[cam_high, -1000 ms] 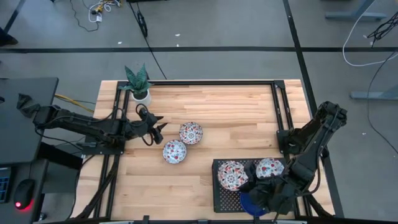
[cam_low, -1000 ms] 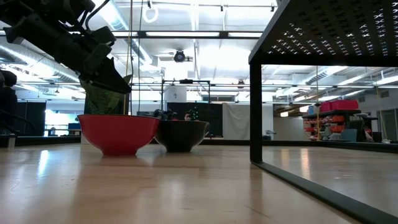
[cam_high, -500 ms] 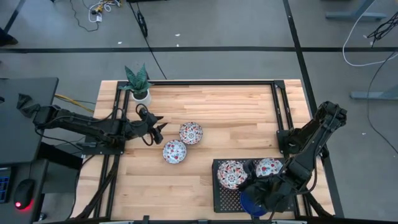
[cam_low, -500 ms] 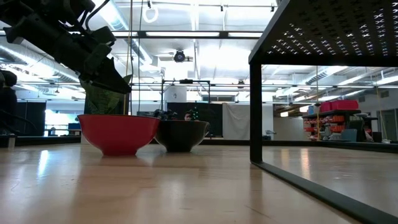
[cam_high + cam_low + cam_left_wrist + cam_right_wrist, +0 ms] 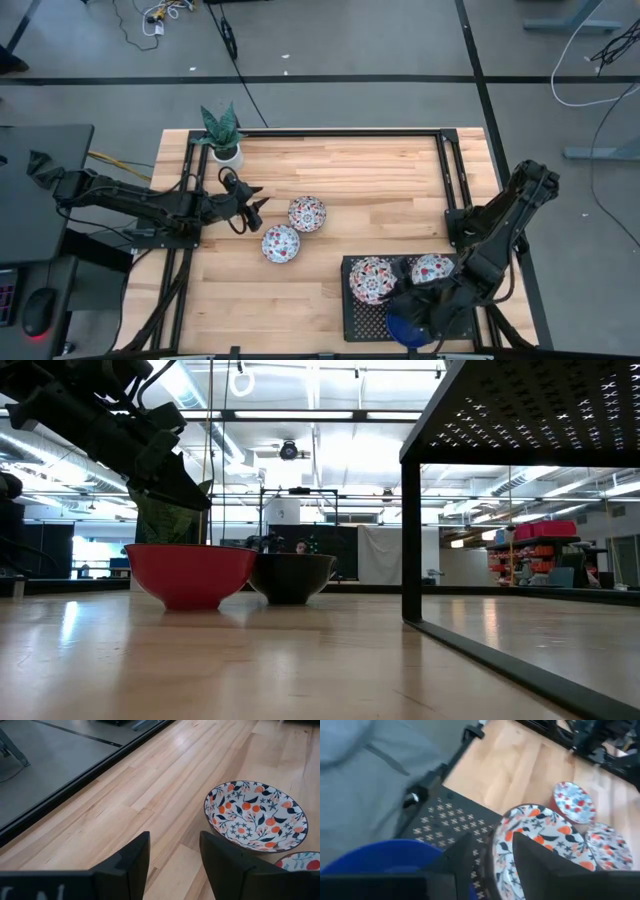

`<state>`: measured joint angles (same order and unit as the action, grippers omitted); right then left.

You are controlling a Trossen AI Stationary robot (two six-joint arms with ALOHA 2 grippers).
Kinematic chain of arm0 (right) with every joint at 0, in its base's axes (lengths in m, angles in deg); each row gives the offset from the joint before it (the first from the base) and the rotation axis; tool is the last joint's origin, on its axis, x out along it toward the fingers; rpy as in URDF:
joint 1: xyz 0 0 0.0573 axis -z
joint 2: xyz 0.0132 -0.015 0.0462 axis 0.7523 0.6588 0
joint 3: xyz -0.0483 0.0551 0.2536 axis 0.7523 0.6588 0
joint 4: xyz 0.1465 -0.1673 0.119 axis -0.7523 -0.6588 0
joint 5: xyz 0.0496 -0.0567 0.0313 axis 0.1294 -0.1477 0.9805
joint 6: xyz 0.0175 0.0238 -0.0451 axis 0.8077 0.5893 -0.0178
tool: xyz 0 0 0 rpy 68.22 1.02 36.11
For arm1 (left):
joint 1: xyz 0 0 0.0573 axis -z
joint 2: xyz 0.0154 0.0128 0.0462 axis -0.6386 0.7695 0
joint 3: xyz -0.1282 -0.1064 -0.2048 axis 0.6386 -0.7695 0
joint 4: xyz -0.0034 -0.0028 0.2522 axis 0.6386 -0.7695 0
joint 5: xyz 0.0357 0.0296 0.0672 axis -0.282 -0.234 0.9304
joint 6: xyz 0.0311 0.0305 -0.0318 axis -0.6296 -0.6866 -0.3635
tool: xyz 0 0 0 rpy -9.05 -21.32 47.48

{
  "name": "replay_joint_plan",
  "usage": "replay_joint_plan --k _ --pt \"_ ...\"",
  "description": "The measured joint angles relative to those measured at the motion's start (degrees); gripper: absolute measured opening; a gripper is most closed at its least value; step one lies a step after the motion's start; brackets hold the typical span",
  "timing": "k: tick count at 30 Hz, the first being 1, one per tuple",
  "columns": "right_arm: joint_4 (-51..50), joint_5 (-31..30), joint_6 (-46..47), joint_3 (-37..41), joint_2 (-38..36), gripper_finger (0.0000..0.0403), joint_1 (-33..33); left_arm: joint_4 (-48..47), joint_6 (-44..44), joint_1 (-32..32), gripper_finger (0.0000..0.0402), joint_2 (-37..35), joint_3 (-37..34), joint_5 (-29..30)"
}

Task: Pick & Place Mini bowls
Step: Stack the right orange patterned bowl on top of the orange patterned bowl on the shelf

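Evidently the small round floral-patterned ceramic bowl (image 5: 255,816) looked rigid, glossy, breakable — best pinched at its rim; left gripper (image 5: 172,862) stood open, right gripper's (image 5: 490,855) jaws parted, empty.

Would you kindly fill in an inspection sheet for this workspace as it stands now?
Surface: wooden table, black perforated rack at its near right.
Job's things: two patterned bowls on the wood; two patterned bowls and a blue bowl on the rack.
Clutter: potted plant.
Grippers: left gripper open beside the table bowls; right gripper over the blue bowl.
Cables: cables on the floor.
Surroundings: desk with keyboard and mouse at the left, lab floor around the table.
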<state>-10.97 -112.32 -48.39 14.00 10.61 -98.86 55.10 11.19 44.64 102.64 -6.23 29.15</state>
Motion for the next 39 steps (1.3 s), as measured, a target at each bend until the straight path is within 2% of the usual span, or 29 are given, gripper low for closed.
replay_joint_plan --k 4,7,11,17,24,32,39 --pt "0.99 1.67 2.27 0.00 -2.03 0.0116 0.41 -0.02 0.01 0.00 0.0177 0.00 0.00 -0.02" --pt "-0.11 2.89 4.65 0.00 -2.48 0.0072 1.34 -0.02 0.00 0.00 0.0177 0.00 0.00 -0.02" --pt "-2.11 8.64 6.05 0.00 -1.65 0.0010 3.29 -0.02 0.00 0.00 0.0177 0.00 0.00 -0.02" --pt "-2.28 9.56 6.26 0.00 -1.12 0.0025 4.69 -0.01 0.00 0.00 0.0177 0.00 0.00 -0.02" --pt "-6.52 9.60 8.81 0.00 -1.12 0.0004 4.90 -0.02 -0.04 0.00 0.0177 0.00 0.00 -0.02" --pt "-6.56 9.62 7.93 0.00 -1.12 0.0010 4.90 -0.02 -0.04 0.00 0.0177 0.00 -0.01 -0.02" --pt "-8.02 12.01 7.74 0.00 -1.10 0.0007 4.90 -0.02 -0.07 0.00 0.0177 0.00 -0.01 -0.02"
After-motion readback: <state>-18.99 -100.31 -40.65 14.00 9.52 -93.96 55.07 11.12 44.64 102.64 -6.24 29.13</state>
